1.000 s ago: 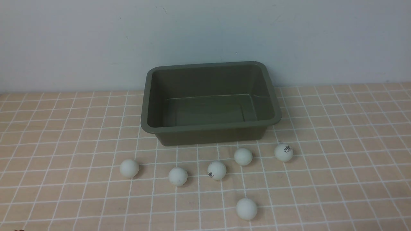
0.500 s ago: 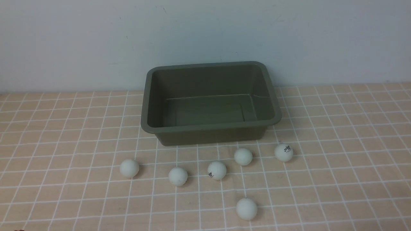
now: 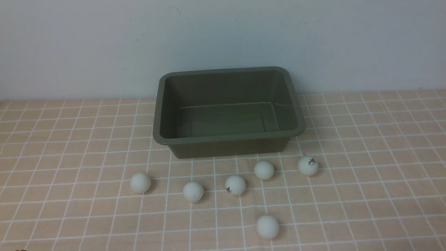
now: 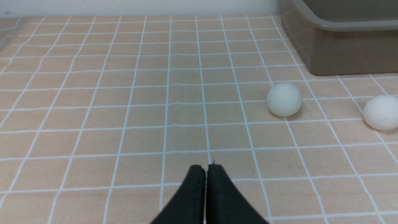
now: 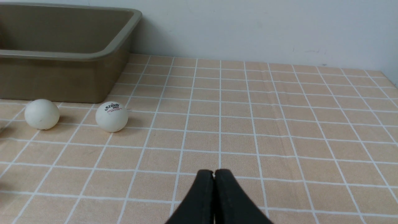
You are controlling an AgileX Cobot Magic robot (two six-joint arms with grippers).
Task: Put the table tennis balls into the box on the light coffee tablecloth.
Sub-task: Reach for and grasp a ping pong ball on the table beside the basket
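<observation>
Here, neither arm seen from the front, left gripper (image 4: 205, 170) and right gripper (image 5: 214, 174) both pinched closed on nothing, six table tennis balls (image 3: 235, 185) scattered just near of the empty box (image 3: 228, 138), light coffee tablecloth (image 3: 376, 146) open left and right.

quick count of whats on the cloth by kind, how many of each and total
table tennis balls: 6
box: 1
total: 7
</observation>
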